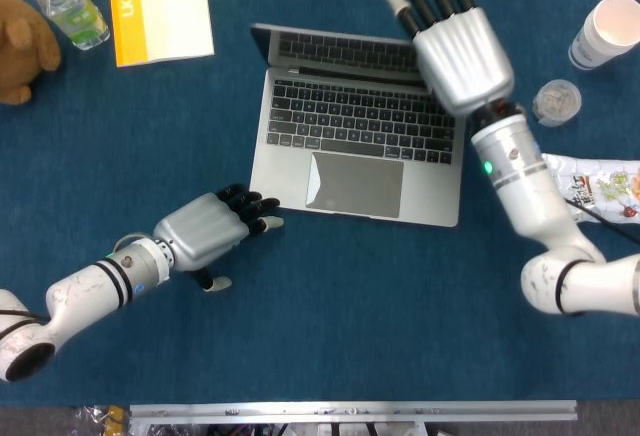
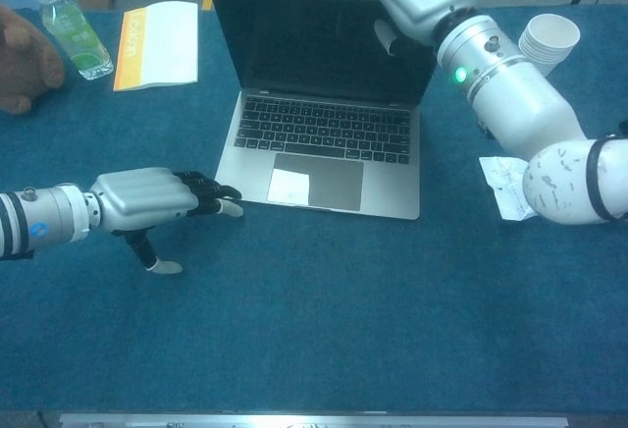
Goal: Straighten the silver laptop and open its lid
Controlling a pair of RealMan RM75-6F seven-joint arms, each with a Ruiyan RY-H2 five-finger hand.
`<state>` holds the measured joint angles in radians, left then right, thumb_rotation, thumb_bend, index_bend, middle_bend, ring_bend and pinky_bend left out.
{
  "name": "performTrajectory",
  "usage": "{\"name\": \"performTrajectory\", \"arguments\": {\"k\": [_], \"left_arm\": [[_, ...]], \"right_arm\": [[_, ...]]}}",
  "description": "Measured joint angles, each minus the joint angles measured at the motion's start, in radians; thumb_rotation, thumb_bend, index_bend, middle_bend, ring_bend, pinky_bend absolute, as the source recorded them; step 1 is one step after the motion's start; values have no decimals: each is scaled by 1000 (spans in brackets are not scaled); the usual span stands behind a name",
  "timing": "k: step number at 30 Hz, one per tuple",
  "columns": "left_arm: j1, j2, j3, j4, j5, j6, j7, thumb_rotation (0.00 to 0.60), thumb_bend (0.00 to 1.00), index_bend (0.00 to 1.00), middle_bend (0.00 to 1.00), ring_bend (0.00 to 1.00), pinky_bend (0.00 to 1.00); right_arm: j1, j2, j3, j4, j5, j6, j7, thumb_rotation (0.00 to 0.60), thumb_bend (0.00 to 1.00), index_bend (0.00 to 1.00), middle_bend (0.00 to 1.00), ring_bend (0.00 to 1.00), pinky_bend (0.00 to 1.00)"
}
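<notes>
Facing the robot lid-up, silver laptop sits nearly square; right hand pushes its lid open, left hand spread.

laptop mid-table | left hand front-left | right hand on lid's right edge

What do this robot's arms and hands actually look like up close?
Each hand has a ribbed, silvery-grey shell over the back, as on the left hand and right hand. The fingers are black with pale tips only on the thumb and one finger. The arms are glossy white tubes with rounded joints and dark rings; the left wrist carries a small blue mark, and a green light glows on the right forearm.
</notes>
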<state>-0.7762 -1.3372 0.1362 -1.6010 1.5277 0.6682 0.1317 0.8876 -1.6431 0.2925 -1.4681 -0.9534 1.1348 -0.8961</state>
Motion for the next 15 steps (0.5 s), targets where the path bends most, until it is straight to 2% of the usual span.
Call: {"name": "performTrajectory", "arguments": {"k": [15], "left_arm": [[-1, 9, -1, -17, -24, -1, 33, 496, 247, 0, 0, 0, 14]], "right_arm": [[30, -2, 51, 185, 89, -13, 33, 600, 462, 0, 127, 14, 145]]}}
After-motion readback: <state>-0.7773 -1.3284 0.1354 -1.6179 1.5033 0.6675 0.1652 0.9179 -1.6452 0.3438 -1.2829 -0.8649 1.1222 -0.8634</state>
